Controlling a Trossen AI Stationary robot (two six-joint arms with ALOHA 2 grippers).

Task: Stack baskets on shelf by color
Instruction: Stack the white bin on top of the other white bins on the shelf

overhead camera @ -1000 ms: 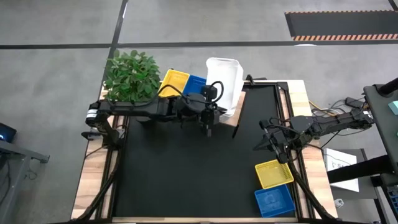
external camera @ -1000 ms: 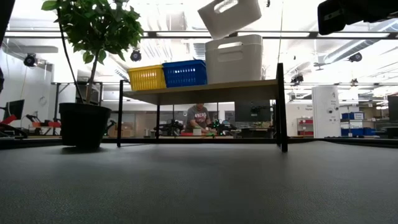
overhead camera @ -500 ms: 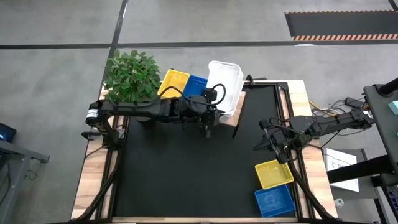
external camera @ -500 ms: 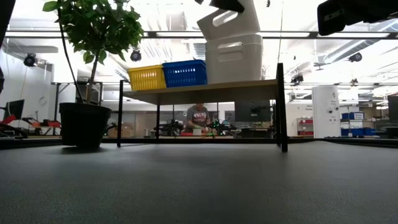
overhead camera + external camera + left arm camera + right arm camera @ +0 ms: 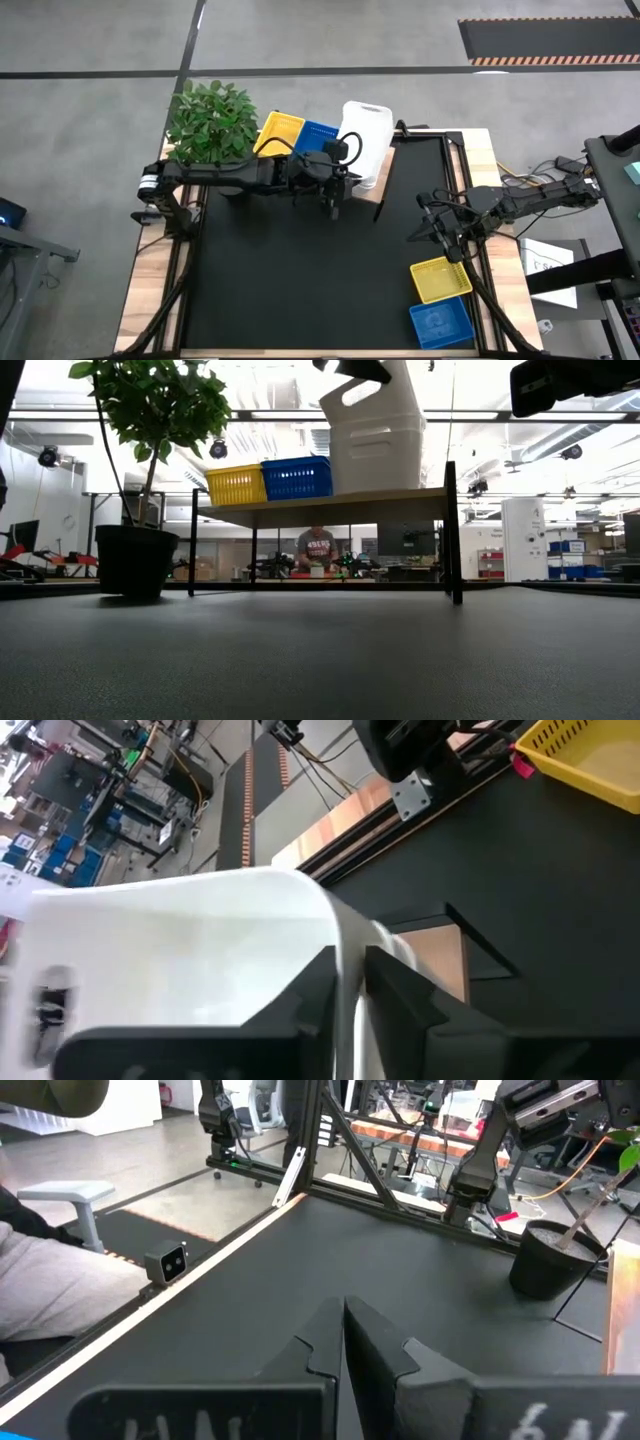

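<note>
High view: a white basket [image 5: 365,140] was held tilted over the shelf's [image 5: 372,190] end by the left gripper [image 5: 345,166]; the right gripper [image 5: 437,230] was parked near the yellow basket [image 5: 441,279].
Low view: the white basket was nested into a lower white basket [image 5: 378,460].
Left wrist view: fingers [image 5: 395,1005] were clamped on the white rim.
Right wrist view: fingers [image 5: 372,1342] were pressed together above the bench [image 5: 330,1270].

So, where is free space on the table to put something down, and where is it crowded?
The black table top is bare between the shelf and the yellow basket and blue basket at the right front corner. The shelf is crowded: yellow, blue and white baskets fill it, with the left gripper there and the plant beside. The right gripper waits by the right edge.
</note>
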